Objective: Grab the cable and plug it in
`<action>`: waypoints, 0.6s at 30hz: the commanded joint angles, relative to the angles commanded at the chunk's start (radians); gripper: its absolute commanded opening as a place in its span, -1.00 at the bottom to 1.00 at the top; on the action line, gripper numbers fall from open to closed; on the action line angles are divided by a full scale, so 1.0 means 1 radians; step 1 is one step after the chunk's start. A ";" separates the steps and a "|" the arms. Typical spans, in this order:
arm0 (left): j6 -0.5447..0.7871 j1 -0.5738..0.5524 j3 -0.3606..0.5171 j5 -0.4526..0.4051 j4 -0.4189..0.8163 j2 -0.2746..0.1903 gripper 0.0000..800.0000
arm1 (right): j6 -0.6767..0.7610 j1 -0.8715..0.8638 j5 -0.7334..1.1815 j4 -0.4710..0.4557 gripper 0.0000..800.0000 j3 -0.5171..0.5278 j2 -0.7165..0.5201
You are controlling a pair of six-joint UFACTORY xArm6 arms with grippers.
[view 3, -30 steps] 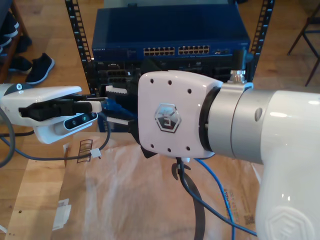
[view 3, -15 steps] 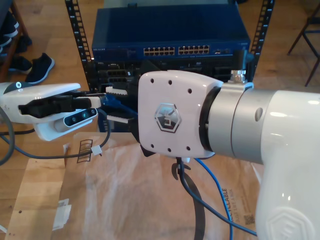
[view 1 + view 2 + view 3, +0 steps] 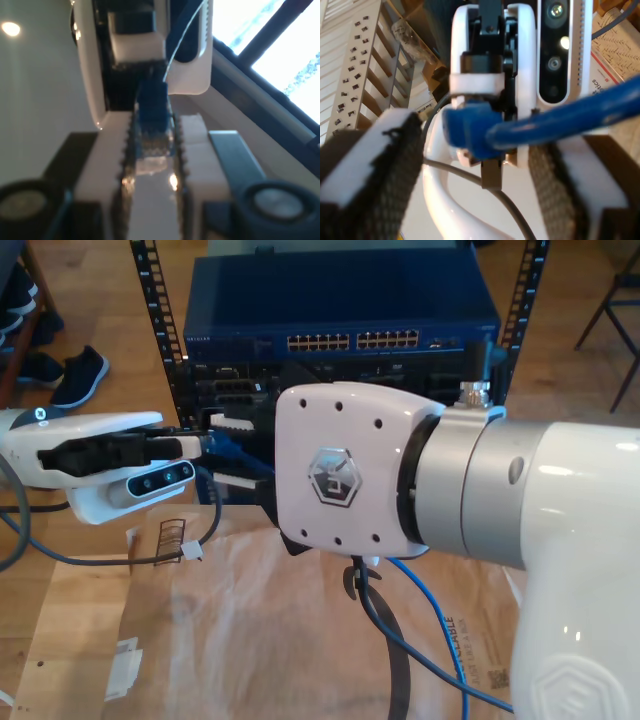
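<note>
Pinching cable (image 3: 152, 107) plug, first hand (image 3: 151, 150).

Cable end between two grippers

The blue cable (image 3: 560, 117) crosses mid-frame, its plug (image 3: 466, 131) pinched in my first gripper (image 3: 487, 132), while my second gripper (image 3: 475, 195) has its dark, textured jaws spread apart on either side.

Hardly any room between the two grippers, with the blue switch (image 3: 340, 300) and rack rails (image 3: 158, 330) close behind.
</note>
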 joint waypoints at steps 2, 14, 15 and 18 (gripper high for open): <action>-0.008 0.000 0.012 0.000 -0.002 0.006 -0.94 | 0.000 0.002 -0.025 -0.018 -0.11 0.002 0.000; -0.031 0.003 0.011 0.003 -0.005 0.015 -0.94 | 0.002 0.008 -0.040 -0.029 -0.19 0.015 0.006; -0.031 0.005 0.011 0.003 -0.005 0.015 -0.94 | 0.002 0.008 -0.040 -0.029 -0.19 0.015 0.009; -0.031 0.003 0.012 0.003 -0.003 0.015 -0.94 | 0.002 0.008 -0.040 -0.029 -0.19 0.015 0.014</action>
